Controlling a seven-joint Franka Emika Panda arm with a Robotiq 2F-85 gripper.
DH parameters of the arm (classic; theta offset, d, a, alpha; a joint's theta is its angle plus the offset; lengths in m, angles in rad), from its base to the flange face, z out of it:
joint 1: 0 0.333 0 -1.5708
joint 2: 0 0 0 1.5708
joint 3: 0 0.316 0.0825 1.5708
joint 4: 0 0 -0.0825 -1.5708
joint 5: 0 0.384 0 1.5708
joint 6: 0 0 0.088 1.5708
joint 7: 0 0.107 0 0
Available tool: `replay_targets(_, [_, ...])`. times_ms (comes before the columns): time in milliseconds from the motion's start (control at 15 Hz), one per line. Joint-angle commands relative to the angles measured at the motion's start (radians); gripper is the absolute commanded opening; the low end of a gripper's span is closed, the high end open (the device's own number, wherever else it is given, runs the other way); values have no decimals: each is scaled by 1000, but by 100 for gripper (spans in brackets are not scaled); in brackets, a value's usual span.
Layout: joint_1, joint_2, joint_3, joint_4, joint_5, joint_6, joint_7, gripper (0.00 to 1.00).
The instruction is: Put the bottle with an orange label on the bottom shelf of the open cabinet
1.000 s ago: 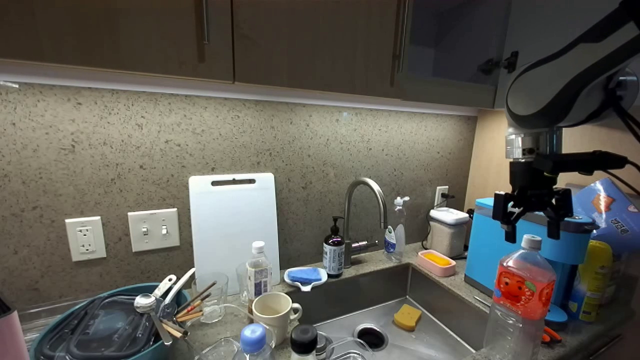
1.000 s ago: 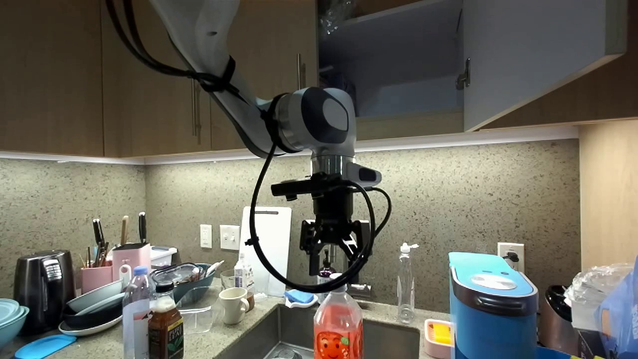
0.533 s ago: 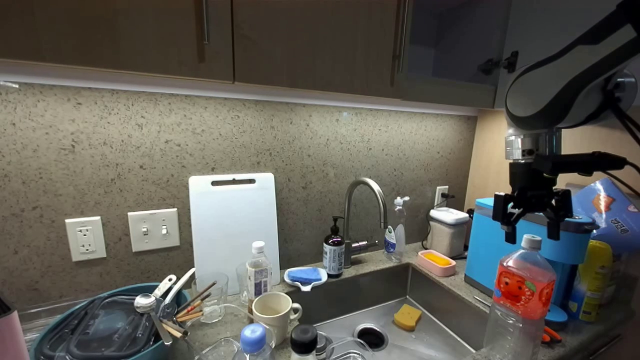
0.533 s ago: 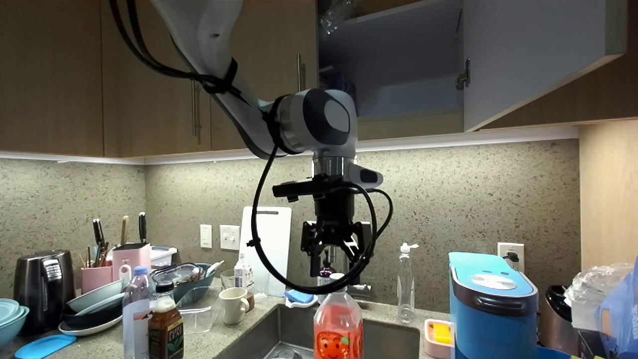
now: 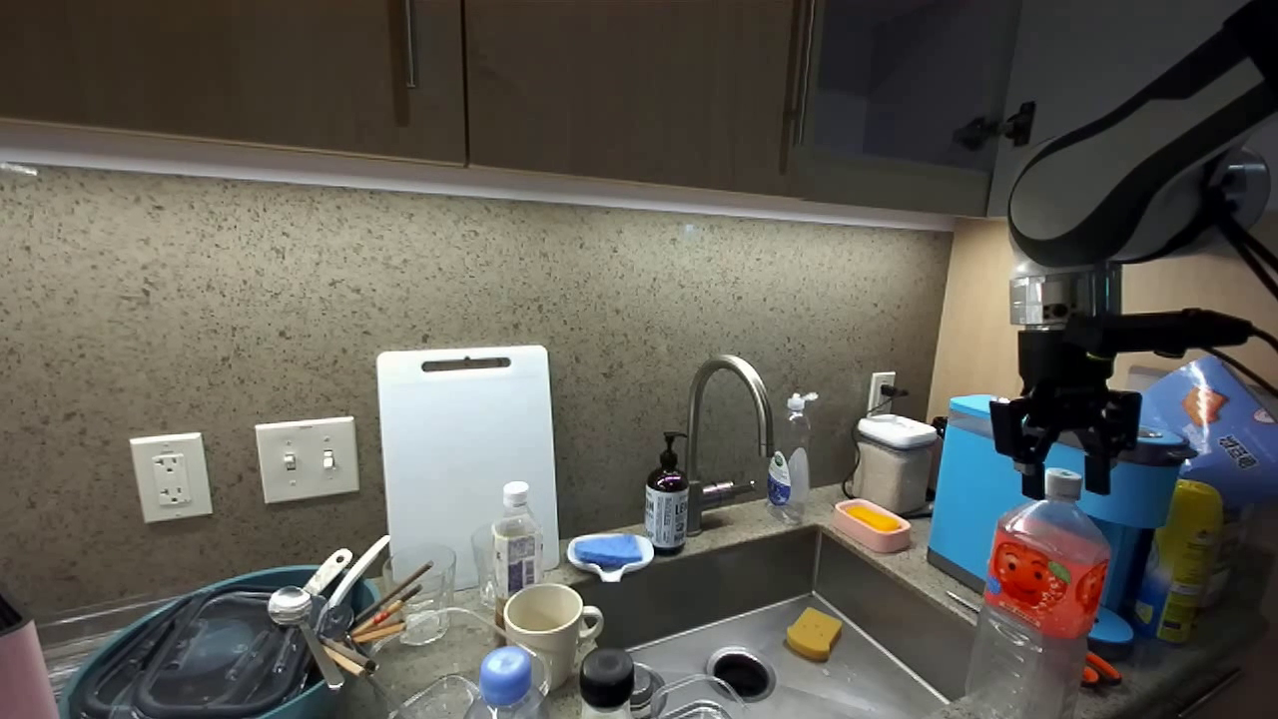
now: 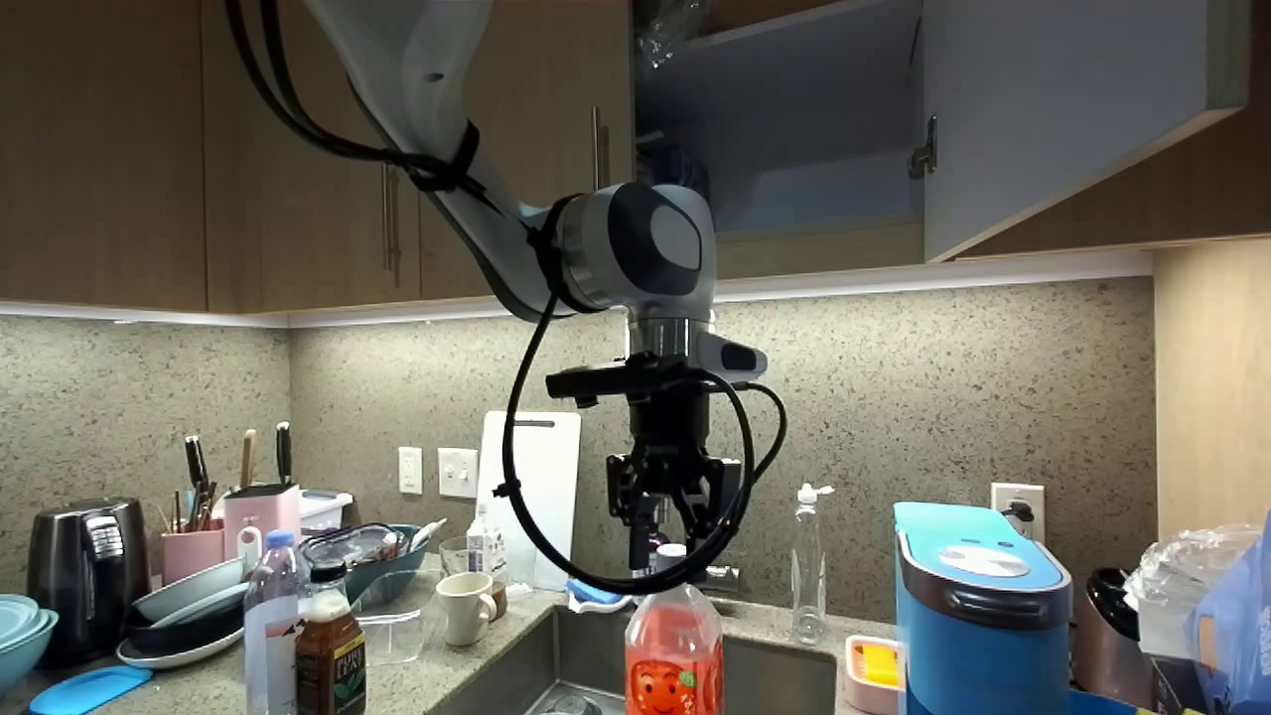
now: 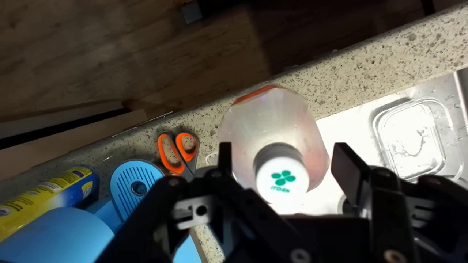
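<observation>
The clear bottle with an orange label (image 5: 1043,589) stands upright on the counter by the sink. It also shows in an exterior view (image 6: 675,655), lower part cut off. In the wrist view its white cap (image 7: 281,179) sits between the fingers of my gripper (image 7: 282,157). My gripper (image 5: 1064,481) points down, open, fingertips at about cap height, with a gap on each side of the cap. The open cabinet (image 6: 794,119) is above and behind the arm. The front edge of its bottom shelf (image 6: 824,248) shows; the shelf's top surface is hidden.
The cabinet door (image 6: 1062,109) is swung out to the right. A blue coffee machine (image 5: 973,489) and a yellow can (image 5: 1183,559) stand beside the bottle. Orange-handled scissors (image 7: 179,149) lie near its base. The sink (image 5: 719,599) and faucet (image 5: 734,369) are close by.
My gripper has come down slightly toward the bottle's cap, and its fingers have moved a little closer together. The bottle has not moved.
</observation>
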Motion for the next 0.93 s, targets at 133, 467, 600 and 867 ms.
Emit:
replay_targets(133, [-6, 6, -5, 5, 15, -4, -34, 28])
replay_targets(467, [-3, 4, -4, 6, 23, -8, -54, 12])
replay_targets(600, [-2, -3, -4, 6, 35, -9, -54, 12])
replay_targets(867, [4, -101, -1, -32, 125, 92, -34, 12])
